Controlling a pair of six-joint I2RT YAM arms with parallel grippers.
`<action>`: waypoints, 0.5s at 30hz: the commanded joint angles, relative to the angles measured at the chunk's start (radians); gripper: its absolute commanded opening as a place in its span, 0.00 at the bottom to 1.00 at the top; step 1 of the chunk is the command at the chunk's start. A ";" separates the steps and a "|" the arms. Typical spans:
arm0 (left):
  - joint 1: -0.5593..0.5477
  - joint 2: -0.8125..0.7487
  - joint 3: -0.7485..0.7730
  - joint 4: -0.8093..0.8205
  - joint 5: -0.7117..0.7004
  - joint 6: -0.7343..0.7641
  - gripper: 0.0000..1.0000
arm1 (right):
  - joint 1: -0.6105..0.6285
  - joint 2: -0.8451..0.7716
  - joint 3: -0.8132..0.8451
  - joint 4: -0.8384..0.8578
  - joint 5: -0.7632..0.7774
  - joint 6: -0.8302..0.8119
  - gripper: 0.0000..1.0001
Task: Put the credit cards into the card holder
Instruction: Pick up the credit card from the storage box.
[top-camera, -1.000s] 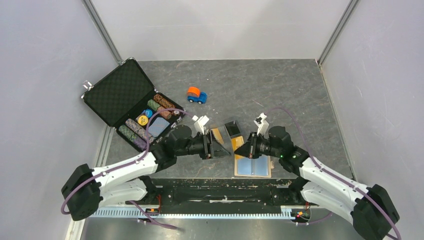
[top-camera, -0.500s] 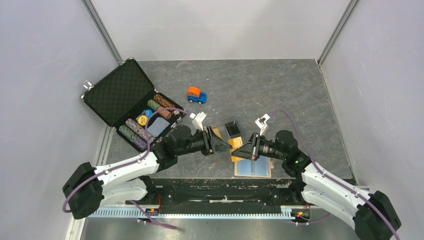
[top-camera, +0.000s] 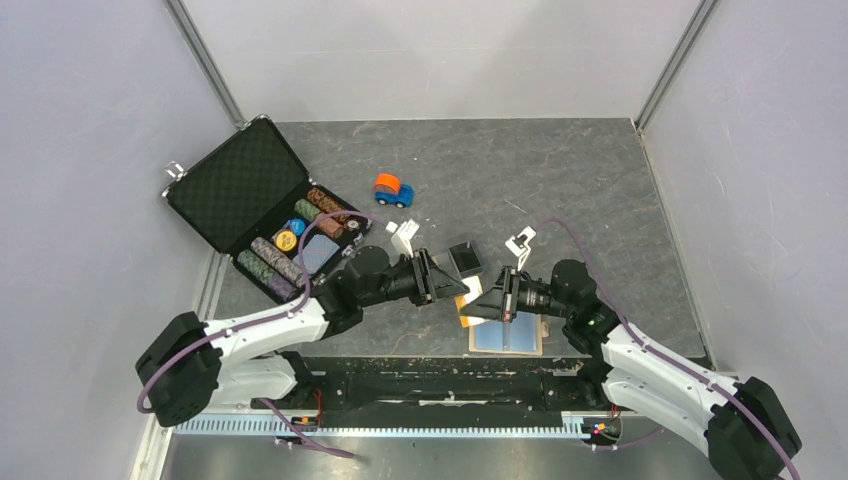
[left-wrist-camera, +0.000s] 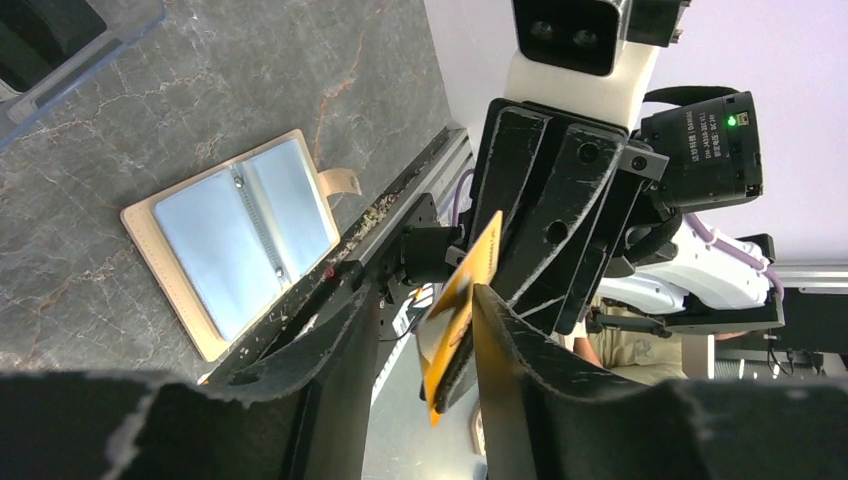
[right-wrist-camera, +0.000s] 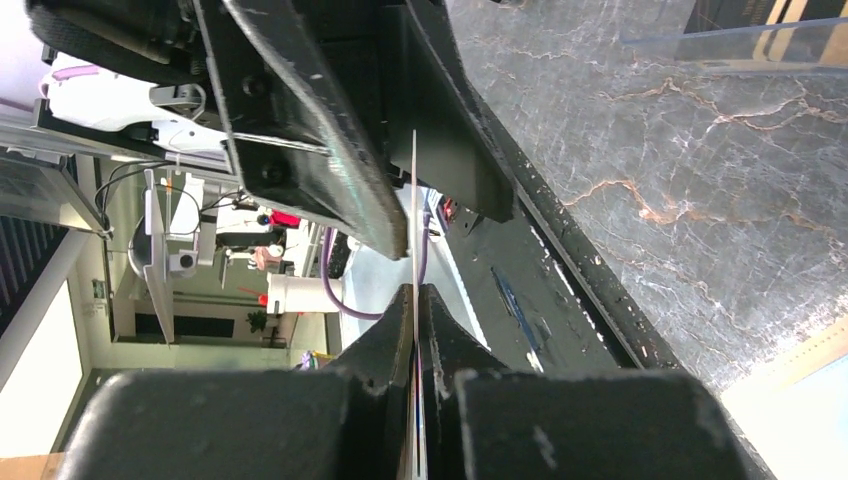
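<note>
A gold credit card (top-camera: 470, 297) is held in the air between my two grippers. My right gripper (top-camera: 480, 303) is shut on it; the right wrist view shows the card edge-on (right-wrist-camera: 413, 200) pinched between the fingers (right-wrist-camera: 414, 292). My left gripper (top-camera: 452, 285) is open around the card's other end. In the left wrist view the card (left-wrist-camera: 462, 300) leans against one finger, with a wide gap to the other. The beige card holder (top-camera: 507, 336) lies open on the table below my right gripper, its light blue inside showing (left-wrist-camera: 235, 235). No other cards are clearly visible.
An open black chip briefcase (top-camera: 262, 205) with poker chips stands at the left. A small orange and blue toy car (top-camera: 393, 189) sits behind the arms. A clear box with a dark base (top-camera: 464, 258) stands just behind the grippers. The table's front rail (top-camera: 440, 368) is close by.
My left gripper has moved slightly forward beside my right gripper. My right gripper has risen slightly with the gold card, so the card now sits between the left fingers.
</note>
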 joint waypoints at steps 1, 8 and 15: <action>-0.004 0.003 -0.041 0.186 0.033 -0.024 0.43 | -0.003 0.000 0.007 0.076 -0.034 0.019 0.00; -0.003 -0.014 -0.059 0.208 0.023 -0.034 0.05 | -0.002 0.015 0.001 0.069 -0.033 0.006 0.16; -0.003 -0.057 -0.042 0.012 -0.022 0.012 0.02 | -0.005 0.002 0.049 -0.153 0.030 -0.147 0.56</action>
